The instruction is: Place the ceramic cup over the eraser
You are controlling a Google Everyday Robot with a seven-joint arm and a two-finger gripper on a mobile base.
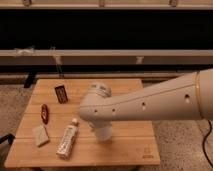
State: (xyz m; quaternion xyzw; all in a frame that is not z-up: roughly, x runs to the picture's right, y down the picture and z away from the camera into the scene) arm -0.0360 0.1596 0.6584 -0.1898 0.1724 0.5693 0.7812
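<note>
1. Claw (101, 126) sits at the tip of the white arm (150, 105), well above the middle front of the table (131, 142). The arm's bulk covers it from above, so I cannot tell whether it is open, closed or gripping anything.
2. The arm reaches in from the right edge of the view and slants down to the left across the table.
3. The ceramic cup (103, 135) is hidden under the arm's tip. I cannot tell whether it rests on the wood or hangs above it.
4. The eraser (61, 93), a dark flat block with a pale mark, lies uncovered on the far left part of the table, well apart from the ceramic cup.
5. A slim red object (44, 113) lies near the left edge, in front of the eraser.
6. A pale beige block (40, 135) lies at the front left.
7. A white bottle (67, 140) with a label lies on its side between the beige block and the ceramic cup, its cap end pointing toward the arm.
</note>
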